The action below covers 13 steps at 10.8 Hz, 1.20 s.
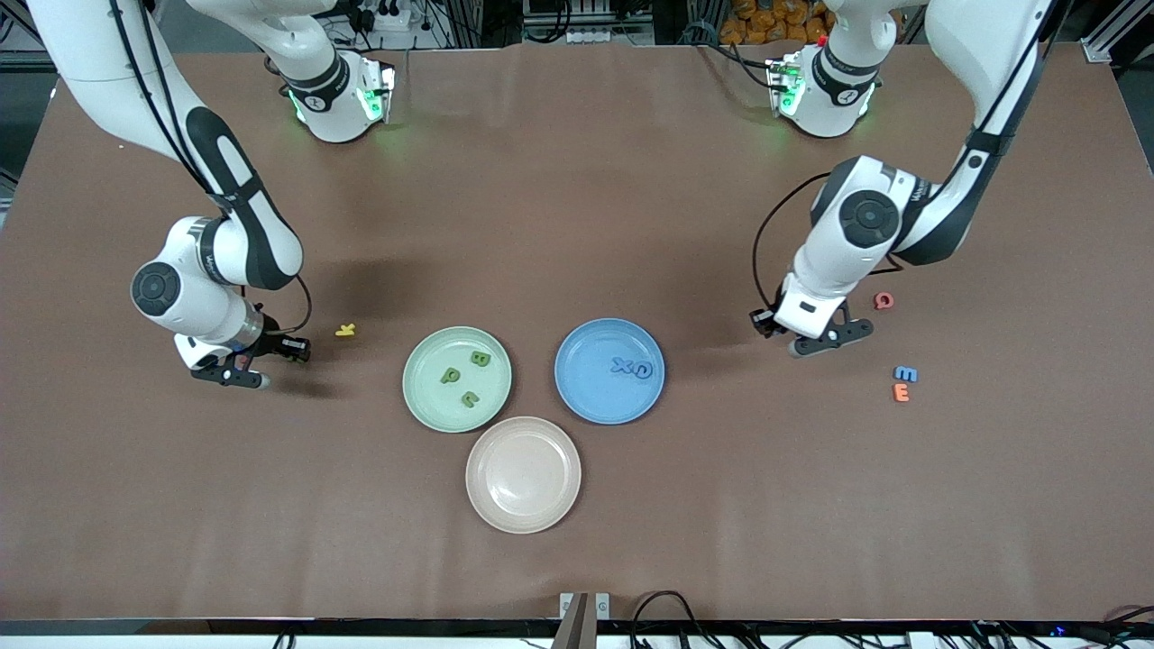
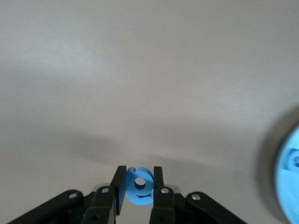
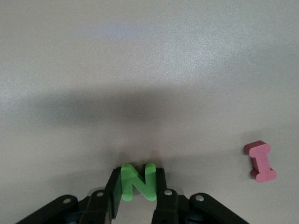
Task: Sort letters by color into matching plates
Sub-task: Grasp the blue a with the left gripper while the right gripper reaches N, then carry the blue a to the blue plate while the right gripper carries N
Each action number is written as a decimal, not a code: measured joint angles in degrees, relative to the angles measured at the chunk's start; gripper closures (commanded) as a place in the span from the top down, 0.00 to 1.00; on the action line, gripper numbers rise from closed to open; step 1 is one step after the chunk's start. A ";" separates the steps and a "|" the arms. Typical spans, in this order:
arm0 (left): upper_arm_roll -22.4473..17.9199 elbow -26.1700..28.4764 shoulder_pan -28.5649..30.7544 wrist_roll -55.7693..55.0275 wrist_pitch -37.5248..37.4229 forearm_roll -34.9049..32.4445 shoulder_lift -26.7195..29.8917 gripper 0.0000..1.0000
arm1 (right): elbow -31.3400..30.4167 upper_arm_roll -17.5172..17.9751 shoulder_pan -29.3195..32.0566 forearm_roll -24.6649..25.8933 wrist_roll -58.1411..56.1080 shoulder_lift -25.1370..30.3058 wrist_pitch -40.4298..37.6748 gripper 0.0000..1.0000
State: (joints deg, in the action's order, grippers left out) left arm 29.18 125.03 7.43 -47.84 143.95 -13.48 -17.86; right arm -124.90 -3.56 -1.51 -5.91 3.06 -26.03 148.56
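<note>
Front view: my right gripper (image 1: 236, 371) is low at the right arm's end of the counter (image 1: 577, 225); my left gripper (image 1: 825, 341) is between the blue plate (image 1: 586, 397) and the orange E (image 1: 905, 373).

Left wrist view: fingers (image 2: 118, 183) closed on a blue letter (image 2: 139, 185), pinched between both pads. Carry it level to the blue plate.

Right wrist view: fingers (image 3: 113, 186) clamp the green N (image 3: 138, 181) upright between the pads, pink I (image 3: 261, 161) nearby. Lift straight, then go to the mint plate (image 1: 424, 397).
</note>
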 measured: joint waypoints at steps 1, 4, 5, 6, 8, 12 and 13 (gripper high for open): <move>0.04 -1.32 -1.50 -1.94 -0.01 0.00 -0.93 0.00 | 0.00 0.06 -0.03 0.79 -0.10 0.01 0.00 0.13; 0.12 -6.46 -5.57 -7.59 0.00 0.01 -4.67 0.00 | 0.71 0.25 -0.15 4.77 -2.93 0.81 -0.20 0.13; 0.13 -8.80 -6.91 -9.66 0.00 0.01 -6.12 0.00 | 1.58 0.29 -0.21 4.97 -5.28 1.28 -1.53 0.13; 0.12 -10.94 -8.24 -11.37 -0.02 0.01 -7.51 0.00 | 2.70 0.39 -0.34 5.00 -7.52 1.74 -3.42 0.14; 0.12 -13.96 -10.10 -12.84 -0.03 0.01 -9.73 0.00 | 4.94 0.69 -1.18 5.00 -8.90 2.07 -6.03 0.14; 0.10 -19.67 -13.21 -13.32 -0.04 0.00 -13.93 0.00 | 7.62 1.34 -5.01 1.28 -8.93 2.08 -6.85 0.14; 0.09 -21.36 -14.76 -13.58 -0.03 0.00 -15.31 0.00 | 7.91 1.46 -6.27 -1.52 -8.63 2.08 -6.96 0.14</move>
State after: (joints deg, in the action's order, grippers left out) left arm 29.27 103.67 -7.33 -61.42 143.91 -13.48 -33.17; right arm -116.99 -2.10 -7.78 -7.43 -5.56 -23.96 141.60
